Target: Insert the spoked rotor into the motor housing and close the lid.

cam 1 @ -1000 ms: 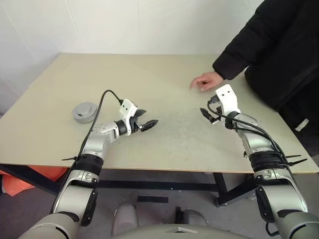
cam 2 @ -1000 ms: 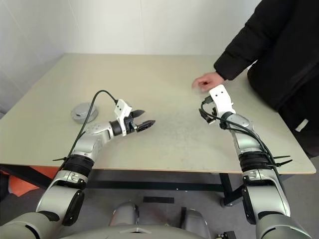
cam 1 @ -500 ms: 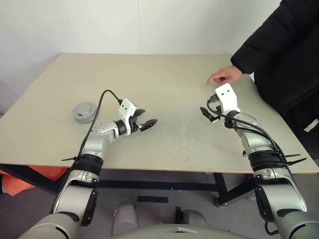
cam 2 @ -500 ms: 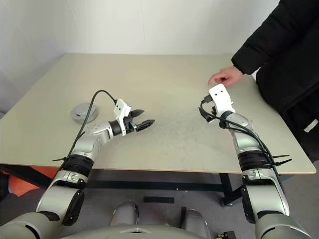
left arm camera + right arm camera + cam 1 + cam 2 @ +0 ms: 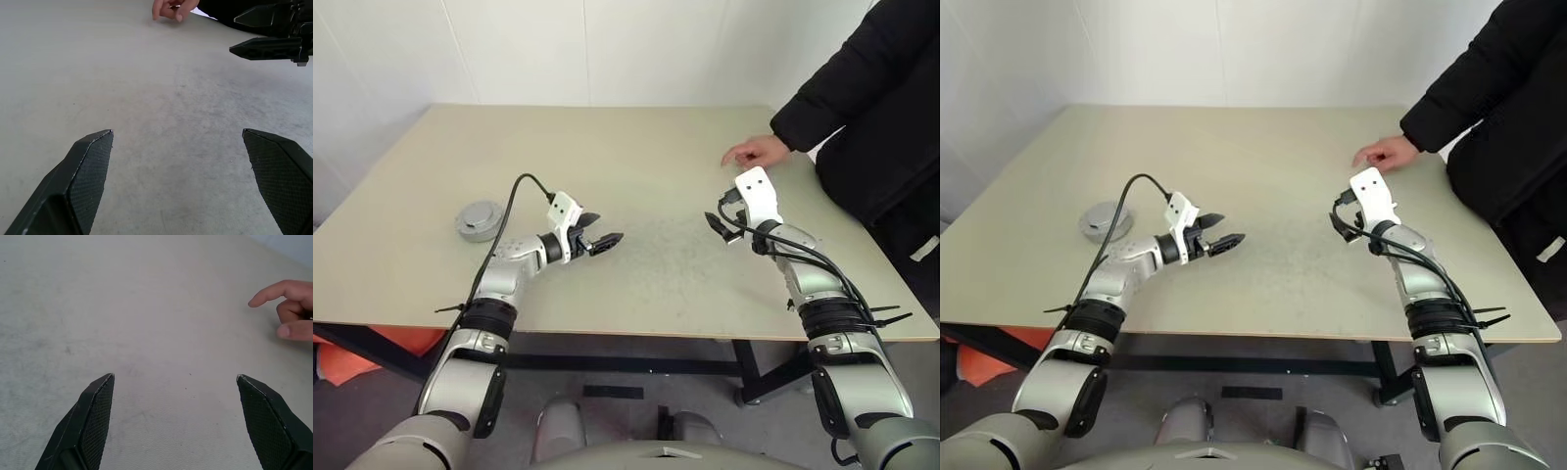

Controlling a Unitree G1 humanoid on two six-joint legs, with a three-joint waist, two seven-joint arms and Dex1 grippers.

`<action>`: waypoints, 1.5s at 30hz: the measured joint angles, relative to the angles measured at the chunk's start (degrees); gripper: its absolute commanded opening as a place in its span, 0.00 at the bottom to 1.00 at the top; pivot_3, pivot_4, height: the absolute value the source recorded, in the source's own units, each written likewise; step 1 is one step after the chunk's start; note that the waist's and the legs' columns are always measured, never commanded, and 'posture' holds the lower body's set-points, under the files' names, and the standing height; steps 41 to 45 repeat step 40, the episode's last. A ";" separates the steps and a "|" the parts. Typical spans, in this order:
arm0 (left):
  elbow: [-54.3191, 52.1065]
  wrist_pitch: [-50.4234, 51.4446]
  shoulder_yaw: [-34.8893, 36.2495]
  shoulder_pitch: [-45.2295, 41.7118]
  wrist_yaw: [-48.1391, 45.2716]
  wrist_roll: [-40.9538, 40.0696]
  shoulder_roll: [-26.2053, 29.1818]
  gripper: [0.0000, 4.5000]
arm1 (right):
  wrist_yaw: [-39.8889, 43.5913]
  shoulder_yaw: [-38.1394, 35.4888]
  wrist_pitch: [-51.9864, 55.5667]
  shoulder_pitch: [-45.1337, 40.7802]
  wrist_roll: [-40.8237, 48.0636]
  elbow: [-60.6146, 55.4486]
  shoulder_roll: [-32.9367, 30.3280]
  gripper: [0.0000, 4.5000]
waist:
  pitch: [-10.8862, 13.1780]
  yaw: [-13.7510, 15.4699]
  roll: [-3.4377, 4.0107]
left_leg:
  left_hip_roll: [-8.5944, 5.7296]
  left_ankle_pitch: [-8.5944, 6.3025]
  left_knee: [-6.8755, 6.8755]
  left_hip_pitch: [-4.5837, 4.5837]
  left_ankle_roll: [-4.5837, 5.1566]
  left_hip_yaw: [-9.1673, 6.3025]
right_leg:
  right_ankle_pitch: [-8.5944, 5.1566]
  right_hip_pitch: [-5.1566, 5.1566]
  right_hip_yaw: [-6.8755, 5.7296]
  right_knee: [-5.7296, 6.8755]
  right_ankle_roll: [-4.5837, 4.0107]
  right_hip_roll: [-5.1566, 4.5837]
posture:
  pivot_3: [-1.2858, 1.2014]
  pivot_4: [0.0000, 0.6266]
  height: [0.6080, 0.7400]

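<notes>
Your left gripper and right gripper both hover spread wide, grasping nothing, over the bare beige tabletop. The round grey lidded motor housing sits near the table's left edge. A person's hand rests beyond your right gripper.
</notes>
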 measured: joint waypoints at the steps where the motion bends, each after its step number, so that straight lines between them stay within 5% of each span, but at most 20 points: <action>1: 0.13 -0.20 0.00 0.00 -0.11 0.05 0.00 0.99 | -0.07 0.00 0.00 0.00 0.00 0.00 0.00 1.00 | 0.00 0.00 0.00 | 0.00 0.00 -0.02 -0.01 0.00 0.00 | 0.00 0.00 0.00 -0.01 0.00 0.00 | 0.52 0.00 1.00; 45: 0.21 -1.21 0.15 0.17 0.22 0.40 -0.60 0.99 | 0.09 0.02 0.00 0.61 -0.13 -0.02 0.49 1.00 | 0.00 0.00 0.00 | -0.01 0.00 -0.06 0.00 0.00 0.01 | 0.00 0.00 0.00 -0.06 0.00 0.00 | 0.52 0.00 1.00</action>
